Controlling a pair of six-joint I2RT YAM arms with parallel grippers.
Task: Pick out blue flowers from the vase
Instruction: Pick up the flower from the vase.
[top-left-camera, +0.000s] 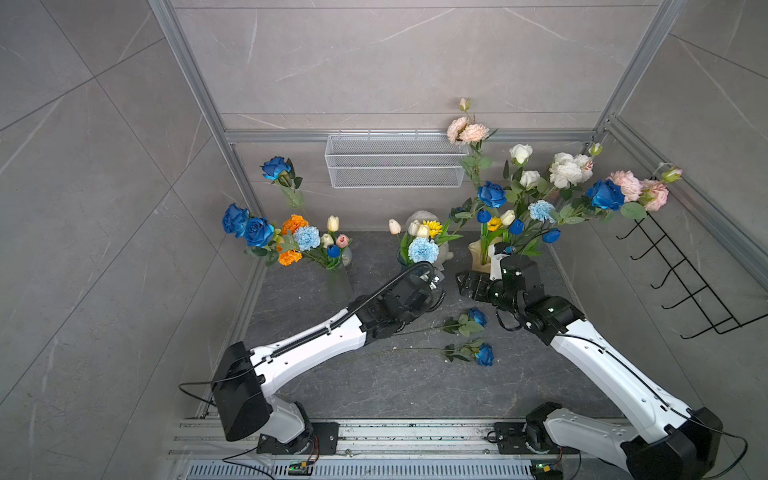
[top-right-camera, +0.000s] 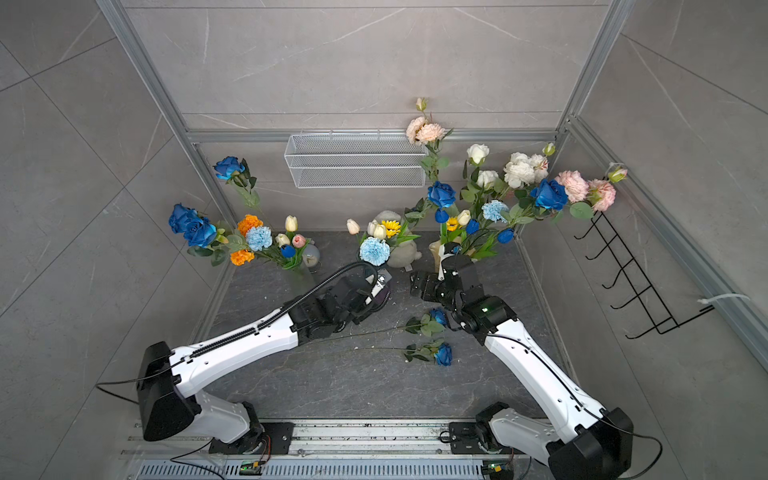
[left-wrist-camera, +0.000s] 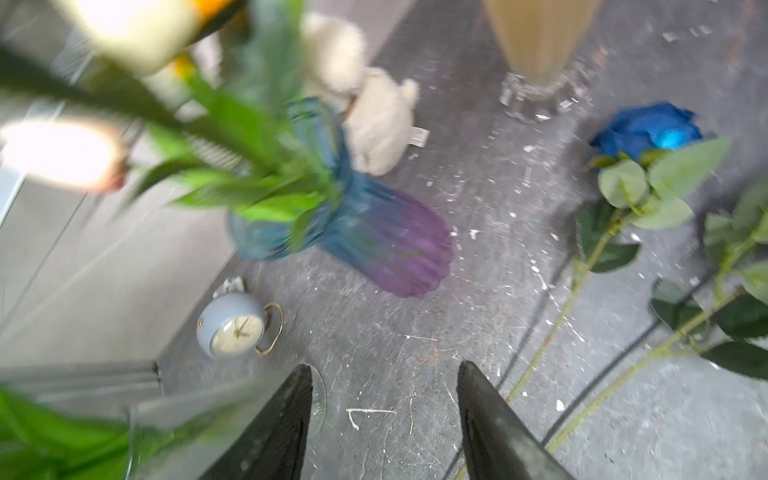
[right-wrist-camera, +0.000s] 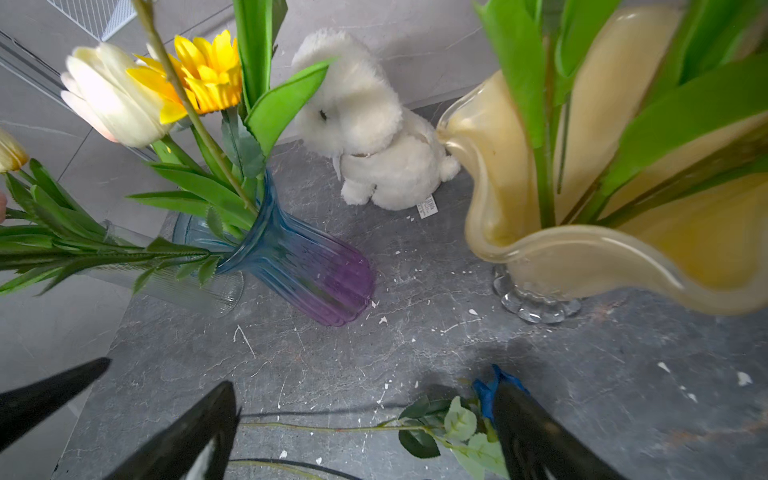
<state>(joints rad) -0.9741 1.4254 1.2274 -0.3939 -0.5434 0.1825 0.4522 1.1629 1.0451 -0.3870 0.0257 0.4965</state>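
Two blue roses (top-left-camera: 477, 316) are laid on the desk (top-left-camera: 395, 386) between the arms; more blue flowers (top-left-camera: 492, 194) are held in the cream vase (top-left-camera: 478, 255). The left arm (top-left-camera: 316, 338) is stretched toward the blue-purple vase (right-wrist-camera: 299, 266), the left claw (left-wrist-camera: 384, 370) parted and empty. The right arm (top-left-camera: 602, 365) is bent beside the cream vase, the right claw (right-wrist-camera: 361, 382) spread wide and empty.

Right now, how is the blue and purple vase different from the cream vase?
The blue and purple vase has ribbed sides; the cream vase is smooth with a wavy, curling rim. The cream vase stands on a clear glass foot; the blue and purple vase shows none. Both stand upright and hold green stems.
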